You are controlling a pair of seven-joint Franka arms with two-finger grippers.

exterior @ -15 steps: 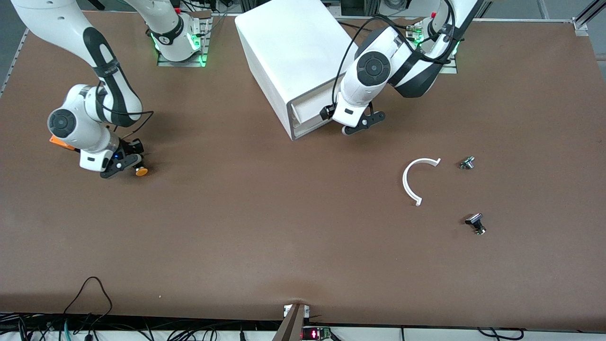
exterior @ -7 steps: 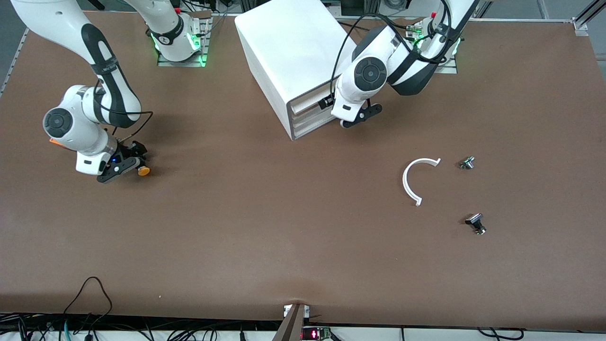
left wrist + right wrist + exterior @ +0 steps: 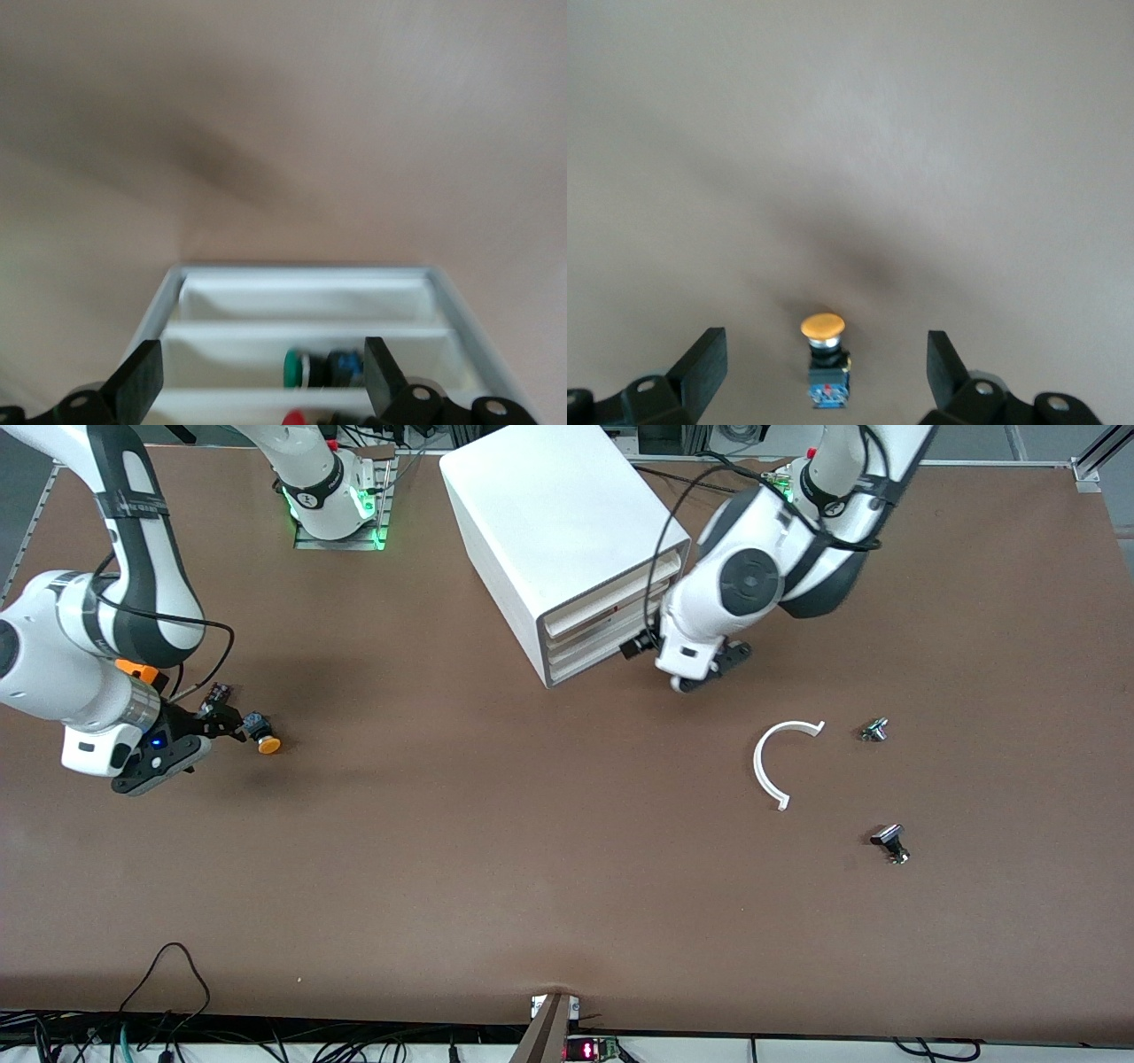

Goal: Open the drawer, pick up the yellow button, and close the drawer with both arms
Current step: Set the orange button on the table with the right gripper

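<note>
My right gripper (image 3: 824, 372) hangs over the table (image 3: 496, 850) at the right arm's end, fingers (image 3: 704, 363) spread wide and holding nothing. Just ahead of the fingertips, below them on the table and apart from both, lies the button (image 3: 825, 354). It rests on its side, long axis running straight away from my wrist: the blue-and-black body end points back toward me, the orange cap points away. The front view shows the same button (image 3: 260, 737) with its cap turned toward the middle of the table and slightly toward the front camera, dark body on the gripper's (image 3: 151, 766) side.

My left gripper (image 3: 261, 390) hangs in front of the cabinet (image 3: 567, 540), fingers (image 3: 142, 381) likewise parted and empty. Its wrist view looks down into white partitioned compartments (image 3: 301, 328) between the fingers, with a green-capped part (image 3: 297, 367) and a red one (image 3: 292, 418) lying inside; the front view shows none of these contents, only the cabinet face with no drawer standing out and the left gripper (image 3: 700, 673) just beside it.

Only the front view shows the rest, well away toward the left arm's end: a white curved piece (image 3: 775, 762) and two small dark-and-silver parts (image 3: 873, 730) (image 3: 890, 841).
</note>
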